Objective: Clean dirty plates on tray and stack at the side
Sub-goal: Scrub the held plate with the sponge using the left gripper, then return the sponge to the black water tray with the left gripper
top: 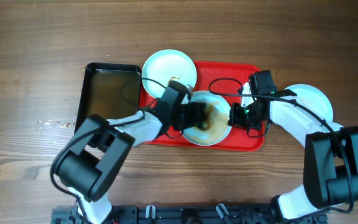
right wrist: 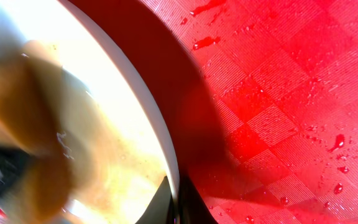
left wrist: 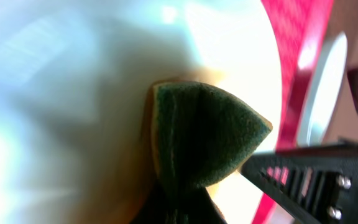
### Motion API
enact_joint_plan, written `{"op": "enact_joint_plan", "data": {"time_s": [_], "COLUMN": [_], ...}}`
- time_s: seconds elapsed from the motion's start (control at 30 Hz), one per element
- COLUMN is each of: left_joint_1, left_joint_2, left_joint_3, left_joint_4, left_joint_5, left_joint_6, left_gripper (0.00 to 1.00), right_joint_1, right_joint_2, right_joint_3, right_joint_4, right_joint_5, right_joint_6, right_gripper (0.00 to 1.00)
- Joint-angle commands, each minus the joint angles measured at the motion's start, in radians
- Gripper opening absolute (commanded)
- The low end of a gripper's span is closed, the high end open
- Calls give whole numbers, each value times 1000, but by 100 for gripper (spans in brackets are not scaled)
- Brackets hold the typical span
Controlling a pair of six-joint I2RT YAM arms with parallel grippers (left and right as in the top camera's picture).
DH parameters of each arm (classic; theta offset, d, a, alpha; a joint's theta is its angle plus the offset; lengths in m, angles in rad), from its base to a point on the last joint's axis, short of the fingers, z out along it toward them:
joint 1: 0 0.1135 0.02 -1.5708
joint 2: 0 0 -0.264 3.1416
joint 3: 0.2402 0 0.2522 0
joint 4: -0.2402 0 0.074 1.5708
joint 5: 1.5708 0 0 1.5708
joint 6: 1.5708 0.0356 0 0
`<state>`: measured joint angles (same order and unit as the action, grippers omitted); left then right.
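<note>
Midway through scrubbing, the left gripper (top: 194,118), closed on a sponge (left wrist: 204,134), works the smeared plate (top: 219,124) at the tray's (top: 253,142) centre while the right gripper (top: 236,116) pinches its rim toward the tray's right edge, apparently to steady it.

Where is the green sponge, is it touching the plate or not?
Touching. The left wrist view shows the sponge pressed against the plate, with a brown smear along its edge and no gap between them.
</note>
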<state>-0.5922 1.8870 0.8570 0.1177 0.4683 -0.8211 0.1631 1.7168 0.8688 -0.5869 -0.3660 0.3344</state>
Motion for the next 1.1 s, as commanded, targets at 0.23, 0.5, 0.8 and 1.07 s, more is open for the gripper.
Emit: {"op": "enact_joint_plan", "data": {"time_s": [0.23,0.5,0.8,1.07], "left_joint_1": [80,260,542,552], "left_joint_2": [-338,-495,-491,-491], "left_joint_3": [-26,-26,-26,-26], "left_joint_4": [-273,-422,-591,-631], "left_joint_5": [-216,-323,-466,-466], "left_joint_6": [189,190,346,346], "left_gripper": [4,4,4,4], "right_joint_1": [10,10,10,10], "right_joint_2": [27,27,27,-27], "right_joint_3": [-27,-27,-27,-22], "right_joint_4": [-5,39,124,26], "right_joint_5": [37,37,37,26], "right_joint_6": [-18,-17,-17,-39], "right_gripper": [4,10,8,4]}}
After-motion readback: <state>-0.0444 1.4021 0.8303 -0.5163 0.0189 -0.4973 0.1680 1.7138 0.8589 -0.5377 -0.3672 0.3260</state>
